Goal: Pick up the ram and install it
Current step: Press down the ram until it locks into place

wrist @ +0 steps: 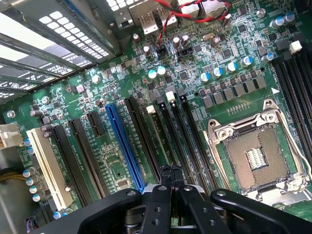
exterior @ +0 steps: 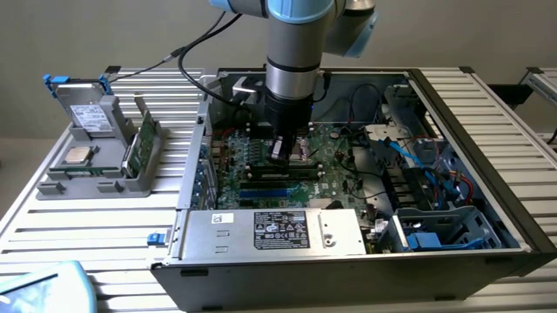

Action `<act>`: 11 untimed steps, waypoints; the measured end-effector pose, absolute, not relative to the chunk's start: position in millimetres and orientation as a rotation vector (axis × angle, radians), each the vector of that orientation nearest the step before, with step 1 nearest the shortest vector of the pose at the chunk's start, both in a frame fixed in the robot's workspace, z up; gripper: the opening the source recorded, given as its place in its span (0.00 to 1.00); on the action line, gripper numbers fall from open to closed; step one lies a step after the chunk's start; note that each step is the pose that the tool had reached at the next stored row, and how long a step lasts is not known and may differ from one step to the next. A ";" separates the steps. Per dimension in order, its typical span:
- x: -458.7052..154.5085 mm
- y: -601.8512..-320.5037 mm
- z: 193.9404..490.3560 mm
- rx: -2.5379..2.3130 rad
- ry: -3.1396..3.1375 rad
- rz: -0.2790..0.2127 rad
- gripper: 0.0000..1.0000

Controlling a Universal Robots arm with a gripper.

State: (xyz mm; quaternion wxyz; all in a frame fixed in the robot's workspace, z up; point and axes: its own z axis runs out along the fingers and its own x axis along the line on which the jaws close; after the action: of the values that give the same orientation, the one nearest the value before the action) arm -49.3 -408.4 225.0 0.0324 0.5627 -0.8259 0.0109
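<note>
- Gray holder [exterior: 61, 189], far on the exterior view's left, outside the case: carries a drive and a tall green card [exterior: 139, 145]. That card is not the task's thing.
- Motherboard [exterior: 231, 189] lies flat in the open case; blue slot [wrist: 124, 146] sits beside the dark memory slots [wrist: 183, 131].
- Gripper [exterior: 280, 155] is clenched, fingertips [wrist: 165, 178] pressed together with nothing between them, pointing down onto the memory slots.
- The ram [exterior: 283, 172] lies lengthwise in a slot right under the gripper tip; looks inserted, can't tell if fully latched.
- Judgement: seating push underway. Press straight down, centred on the stick's top edge, no tilt, so both ends go in evenly.
- Empty CPU socket [wrist: 253, 156] just beside the slots: keep off it.
- Loose cables [exterior: 418, 156] on the exterior view's right, well apart.
</note>
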 end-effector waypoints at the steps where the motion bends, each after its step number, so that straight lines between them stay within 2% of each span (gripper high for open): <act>1: -49.3 -408.4 225.0 1.732 -2.543 0.033 0.11; 11: -49.3 -408.4 225.0 1.733 -2.542 0.033 0.11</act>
State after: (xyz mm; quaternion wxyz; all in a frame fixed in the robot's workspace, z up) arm -49.3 -408.4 225.0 0.0324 0.5628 -0.8259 0.0108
